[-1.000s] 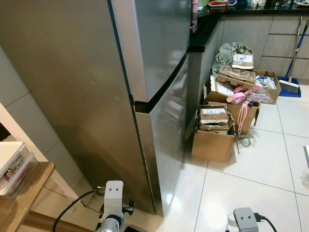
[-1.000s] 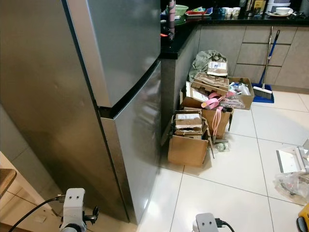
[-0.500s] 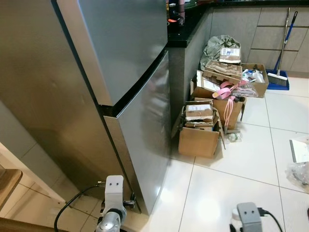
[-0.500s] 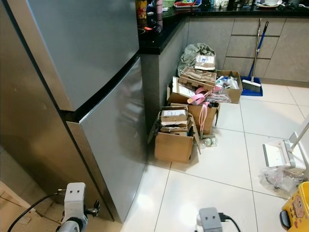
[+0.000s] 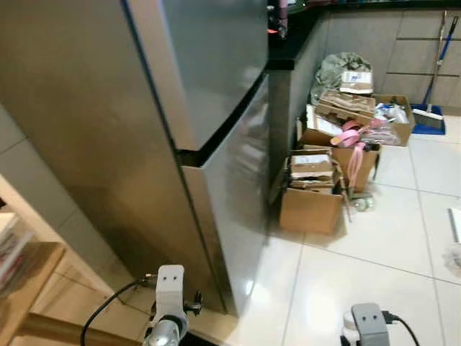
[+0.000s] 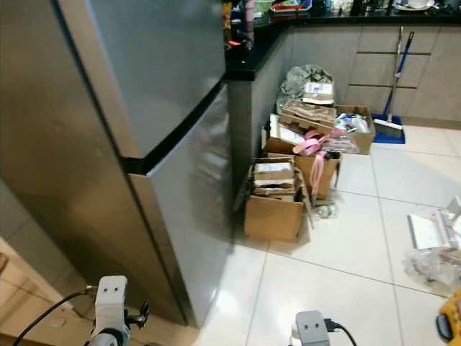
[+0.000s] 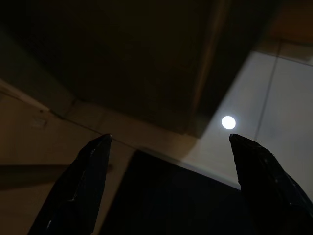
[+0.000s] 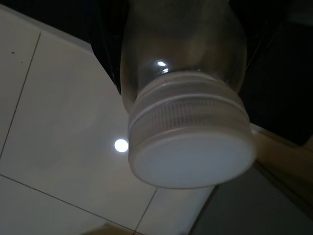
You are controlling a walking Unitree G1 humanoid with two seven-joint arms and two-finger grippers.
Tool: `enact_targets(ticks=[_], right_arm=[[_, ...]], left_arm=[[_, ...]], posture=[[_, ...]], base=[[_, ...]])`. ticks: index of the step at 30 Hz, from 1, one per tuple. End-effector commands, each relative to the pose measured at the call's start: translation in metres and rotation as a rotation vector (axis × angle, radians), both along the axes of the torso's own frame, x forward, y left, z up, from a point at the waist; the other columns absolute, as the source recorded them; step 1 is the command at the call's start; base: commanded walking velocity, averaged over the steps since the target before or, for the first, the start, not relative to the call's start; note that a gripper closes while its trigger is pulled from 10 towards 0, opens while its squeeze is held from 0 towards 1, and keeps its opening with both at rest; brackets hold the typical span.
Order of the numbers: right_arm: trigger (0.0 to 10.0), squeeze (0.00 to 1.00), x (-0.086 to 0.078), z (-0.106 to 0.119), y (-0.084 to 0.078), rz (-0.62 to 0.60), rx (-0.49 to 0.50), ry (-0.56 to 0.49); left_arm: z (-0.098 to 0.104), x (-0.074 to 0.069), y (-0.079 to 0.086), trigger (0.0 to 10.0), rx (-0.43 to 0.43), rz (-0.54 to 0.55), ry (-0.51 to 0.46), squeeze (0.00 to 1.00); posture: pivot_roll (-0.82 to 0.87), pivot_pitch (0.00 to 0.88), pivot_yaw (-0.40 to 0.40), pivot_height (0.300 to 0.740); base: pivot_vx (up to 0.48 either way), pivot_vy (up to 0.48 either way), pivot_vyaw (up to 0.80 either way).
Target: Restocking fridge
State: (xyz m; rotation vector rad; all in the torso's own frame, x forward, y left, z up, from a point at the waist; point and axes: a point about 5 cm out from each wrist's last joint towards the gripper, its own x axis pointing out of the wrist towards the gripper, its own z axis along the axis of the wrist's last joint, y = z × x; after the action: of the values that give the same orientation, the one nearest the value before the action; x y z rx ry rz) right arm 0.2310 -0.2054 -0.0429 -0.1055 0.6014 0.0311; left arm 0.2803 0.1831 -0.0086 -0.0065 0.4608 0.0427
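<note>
A tall stainless-steel fridge [image 5: 216, 86] stands right in front of me, with its upper door and its lower door [image 5: 241, 209] both closed. My left arm [image 5: 169, 303] hangs low by the fridge's bottom corner. In its wrist view the left gripper [image 7: 168, 139] is open, the black fingers [image 7: 78, 191] wide apart with nothing between them. My right arm [image 5: 369, 324] is low over the floor tiles. The right gripper [image 8: 181, 44] holds a clear jar with a white screw lid [image 8: 190, 147], which hides the fingers.
Open cardboard boxes [image 5: 313, 194] full of packing and pink items sit on the white tiled floor [image 5: 374, 259] against a black-topped counter [image 5: 288, 54]. A broom and blue dustpan [image 5: 432, 119] lean further back. A wooden table corner [image 5: 21, 288] is at lower left and a plastic bag [image 6: 436, 263] at right.
The whole picture has swung back to the left, so the camera moved, and the wooden table corner has come back into view. Both arms hang in the same places.
</note>
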Motion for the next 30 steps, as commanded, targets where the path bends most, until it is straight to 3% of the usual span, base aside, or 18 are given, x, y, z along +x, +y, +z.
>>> enact_targets(ticks=[1, 7, 8, 10, 11, 12, 19, 26, 27, 30], right_arm=[[10.0, 0.0, -0.004, -0.004, 0.006, 0.022, 0.004, 0.012], [10.0, 0.0, -0.004, -0.003, 0.005, 0.033, -0.005, 0.01], [10.0, 0.0, -0.004, -0.003, 0.004, 0.034, -0.008, 0.009], [10.0, 0.0, -0.004, -0.003, 0.003, 0.034, -0.009, 0.008], [10.0, 0.0, -0.004, -0.003, 0.003, 0.034, -0.009, 0.008], [10.0, 0.0, -0.004, -0.003, 0.003, 0.033, -0.01, 0.007], [10.0, 0.0, -0.004, -0.002, 0.002, 0.034, -0.015, 0.0], [10.0, 0.0, -0.003, -0.001, 0.0, 0.04, -0.021, -0.007], [10.0, 0.0, -0.004, 0.0, -0.002, 0.04, -0.025, -0.009], [10.0, 0.0, -0.003, 0.001, -0.004, 0.04, -0.028, -0.01]], left_arm=[[0.002, 0.001, 0.009, 10.0, 0.03, -0.01, 0.0, 0.0], [0.02, 0.016, 0.014, 10.0, -0.029, -0.035, -0.079, 0.0], [0.029, 0.023, 0.008, 8.1, -0.087, -0.114, -0.122, 0.0], [0.033, 0.026, 0.004, 8.1, -0.116, -0.153, -0.141, 0.0], [0.035, 0.027, 0.001, 3.2, -0.124, -0.18, -0.155, 0.0], [0.037, 0.028, 0.0, 0.0, -0.127, -0.198, -0.164, 0.0], [0.051, 0.04, -0.014, 0.0, -0.192, -0.256, -0.223, 0.0], [0.062, 0.049, -0.015, 0.0, -0.178, -0.222, -0.279, 0.0], [0.069, 0.054, -0.018, 10.0, -0.158, -0.235, -0.295, 0.0], [0.073, 0.058, -0.02, 10.0, -0.144, -0.241, -0.306, 0.0]], posture=[[-0.09, 0.12, 0.072, 0.74], [-0.09, 0.115, 0.072, 0.74], [-0.09, 0.114, 0.073, 0.74], [-0.09, 0.114, 0.073, 0.74], [-0.09, 0.114, 0.073, 0.74], [-0.09, 0.114, 0.073, 0.74], [-0.1, 0.114, 0.076, 0.74], [-0.11, 0.119, 0.071, 0.74], [-0.11, 0.121, 0.068, 0.74], [-0.11, 0.124, 0.068, 0.74]], base=[[0.0, 0.0, 0.0], [0.0, 0.0, 0.0], [0.0, 0.0, 0.0], [0.0, 0.0, 0.0], [0.0, 0.0, 0.0], [0.0, 0.0, 0.0], [0.0, 0.0, 0.0], [0.0, 0.0, 0.0], [0.0, 0.0, 0.0], [0.0, 0.0, 0.0]])
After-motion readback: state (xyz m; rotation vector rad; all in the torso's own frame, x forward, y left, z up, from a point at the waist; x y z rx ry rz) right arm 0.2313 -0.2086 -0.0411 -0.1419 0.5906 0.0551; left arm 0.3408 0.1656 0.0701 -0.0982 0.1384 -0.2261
